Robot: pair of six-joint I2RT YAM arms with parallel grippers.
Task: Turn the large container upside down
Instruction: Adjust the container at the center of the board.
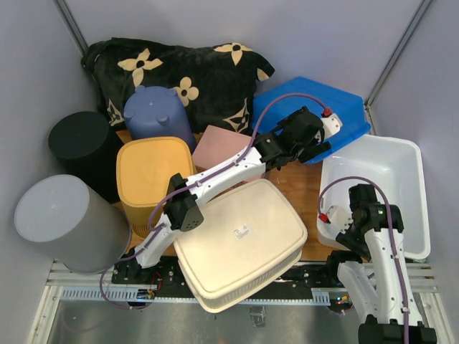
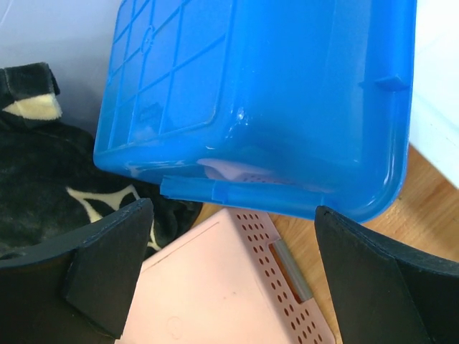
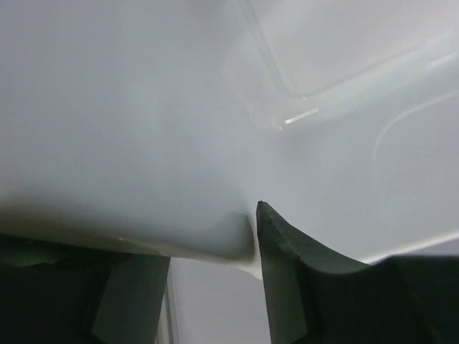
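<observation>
On the R side of the table sat the big white tub, open side up, so I think it was not flipped yet. At its near L rim was the right gripper. Its fingers were a bit apart w/ the tub's edge by them, but I can't tell if they pinched it or not.

To do this step well, I think the rim should go deep between the fingers & get a firm squeeze, b/c the tub is wide & could slip when it tips.

Room looked tight. The grey wall was just beside the tub, & the blue bin sat right at its back corner, maybe touching. The cream tub was near its L side, w/ a bit of bare wood between. The left gripper hung spread wide by the blue bin, holding nothing.
</observation>
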